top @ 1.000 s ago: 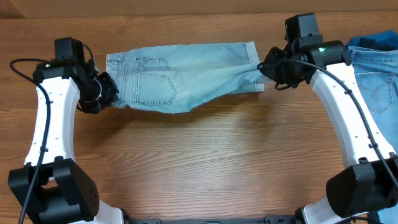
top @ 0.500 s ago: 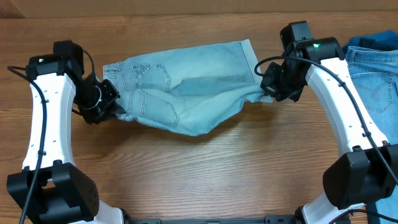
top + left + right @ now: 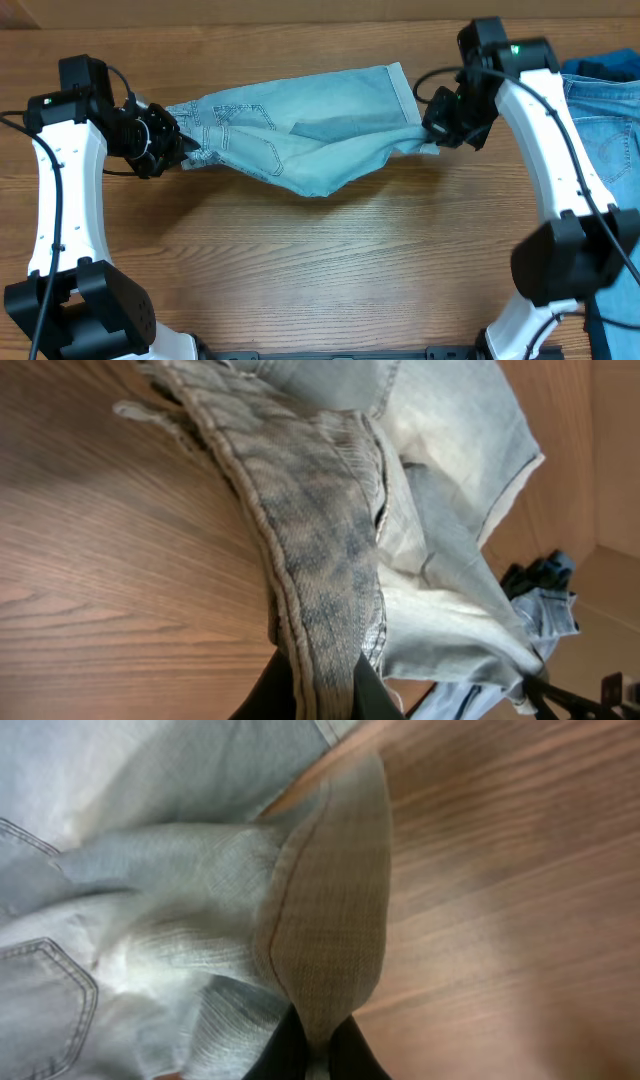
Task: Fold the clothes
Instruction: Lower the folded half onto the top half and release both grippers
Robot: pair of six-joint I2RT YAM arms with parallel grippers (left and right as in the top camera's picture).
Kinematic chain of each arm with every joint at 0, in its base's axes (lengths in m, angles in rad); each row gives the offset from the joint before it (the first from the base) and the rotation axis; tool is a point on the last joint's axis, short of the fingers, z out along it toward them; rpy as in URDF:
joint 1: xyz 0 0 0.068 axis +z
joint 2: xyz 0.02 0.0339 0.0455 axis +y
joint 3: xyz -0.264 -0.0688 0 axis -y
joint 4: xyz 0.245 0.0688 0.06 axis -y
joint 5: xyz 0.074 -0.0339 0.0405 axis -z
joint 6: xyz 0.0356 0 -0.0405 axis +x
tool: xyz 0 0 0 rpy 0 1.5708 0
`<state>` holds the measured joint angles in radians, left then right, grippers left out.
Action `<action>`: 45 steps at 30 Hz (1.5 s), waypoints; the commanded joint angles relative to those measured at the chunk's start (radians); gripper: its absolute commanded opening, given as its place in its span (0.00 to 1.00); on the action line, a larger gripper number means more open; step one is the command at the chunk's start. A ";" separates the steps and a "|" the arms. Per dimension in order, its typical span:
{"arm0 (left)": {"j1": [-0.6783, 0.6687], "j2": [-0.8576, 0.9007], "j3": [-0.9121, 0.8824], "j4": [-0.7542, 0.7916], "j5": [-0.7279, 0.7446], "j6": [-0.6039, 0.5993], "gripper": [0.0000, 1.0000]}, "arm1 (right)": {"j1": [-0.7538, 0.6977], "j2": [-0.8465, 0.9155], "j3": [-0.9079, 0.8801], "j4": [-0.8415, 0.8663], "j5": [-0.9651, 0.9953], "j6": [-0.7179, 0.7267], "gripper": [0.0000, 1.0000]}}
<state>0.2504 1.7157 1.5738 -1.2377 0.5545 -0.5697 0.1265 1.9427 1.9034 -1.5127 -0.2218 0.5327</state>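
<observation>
Wood table (image 3: 320, 270) | left hand (image 3: 178, 150) pinching shorts (image 3: 320, 140) waistband (image 3: 320, 560) | right hand (image 3: 431, 130) pinching cuff (image 3: 335, 920)

This looks like a robotics lab bench. A wood-grain tabletop (image 3: 330, 270) fills the overhead view. A white jointed left arm (image 3: 62, 200) rises from a black base (image 3: 95, 320) at lower left, with its twin right arm (image 3: 560, 130) at lower right. A plain brown board (image 3: 250, 8) runs along the top edge.
</observation>
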 commanded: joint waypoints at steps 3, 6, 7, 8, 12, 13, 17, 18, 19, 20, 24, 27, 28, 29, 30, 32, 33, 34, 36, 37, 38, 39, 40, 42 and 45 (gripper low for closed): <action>0.007 -0.016 0.026 0.017 -0.077 -0.037 0.04 | -0.005 0.218 0.300 -0.164 -0.008 -0.051 0.04; 0.010 -0.016 0.026 0.021 -0.159 -0.047 0.04 | -0.005 0.251 0.309 -0.156 -0.031 -0.051 0.04; 0.010 -0.016 0.026 0.024 -0.182 -0.053 0.04 | -0.005 0.257 0.309 -0.151 -0.031 -0.051 0.04; 0.011 -0.016 0.026 0.032 -0.207 -0.060 0.04 | -0.005 0.261 0.309 -0.145 -0.032 -0.051 0.04; 0.011 -0.010 0.026 0.070 -0.225 -0.068 0.04 | -0.005 0.292 0.309 -0.084 -0.071 -0.042 0.04; 0.011 -0.004 0.026 0.075 -0.226 -0.075 0.04 | -0.005 0.299 0.309 -0.068 -0.072 -0.035 0.04; 0.011 0.042 0.026 0.103 -0.251 -0.085 0.04 | -0.005 0.309 0.309 0.012 -0.072 -0.008 0.04; 0.011 0.053 0.026 0.113 -0.251 -0.085 0.04 | -0.005 0.309 0.309 0.032 -0.072 -0.005 0.04; 0.011 0.077 0.026 0.137 -0.251 -0.086 0.04 | -0.004 0.310 0.309 0.069 -0.072 -0.005 0.04; 0.011 0.090 0.026 0.149 -0.252 -0.089 0.04 | -0.004 0.310 0.308 0.091 -0.071 -0.005 0.04; 0.011 0.126 0.026 0.188 -0.252 -0.089 0.04 | -0.003 0.313 0.308 0.178 -0.068 0.001 0.04; 0.011 0.146 0.026 0.209 -0.269 -0.089 0.04 | -0.003 0.334 0.308 0.203 -0.068 0.002 0.04; 0.011 0.148 0.026 0.216 -0.279 -0.089 0.06 | -0.003 0.346 0.308 0.208 -0.068 0.002 0.04; 0.011 0.149 0.026 0.223 -0.293 -0.089 0.08 | -0.003 0.360 0.308 0.217 -0.069 0.002 0.05; 0.011 0.149 0.026 0.232 -0.316 -0.089 0.13 | -0.002 0.380 0.308 0.237 -0.069 -0.006 0.22; 0.011 0.149 0.026 0.254 -0.330 -0.075 0.26 | 0.001 0.406 0.308 0.295 -0.072 -0.026 0.38; 0.011 0.149 0.026 0.274 -0.329 -0.053 0.30 | 0.005 0.415 0.308 0.343 -0.072 -0.053 0.53; 0.011 0.149 0.026 0.291 -0.328 -0.034 0.36 | 0.008 0.418 0.308 0.376 -0.072 -0.067 0.57; 0.010 0.149 0.026 0.331 -0.324 0.016 0.55 | 0.013 0.421 0.308 0.446 -0.073 -0.074 0.76; 0.009 0.149 0.026 0.357 -0.324 0.052 0.65 | 0.013 0.421 0.308 0.480 -0.092 -0.103 0.85; 0.008 0.149 0.026 0.372 -0.325 0.068 0.68 | 0.013 0.421 0.308 0.513 -0.133 -0.139 0.87; 0.008 0.149 0.026 0.393 -0.324 0.089 0.72 | 0.013 0.421 0.308 0.543 -0.182 -0.176 0.91; 0.008 0.149 0.026 0.407 -0.320 0.103 0.74 | 0.013 0.421 0.308 0.558 -0.208 -0.201 0.91; 0.008 0.149 0.026 0.436 -0.317 0.123 0.76 | 0.011 0.421 0.309 0.579 -0.235 -0.227 0.92; 0.006 0.149 0.026 0.453 -0.316 0.138 0.76 | 0.009 0.421 0.308 0.588 -0.237 -0.227 0.92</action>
<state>0.2508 1.8538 1.5776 -0.7944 0.2455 -0.4889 0.1333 2.3669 2.1860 -0.9348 -0.4194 0.3443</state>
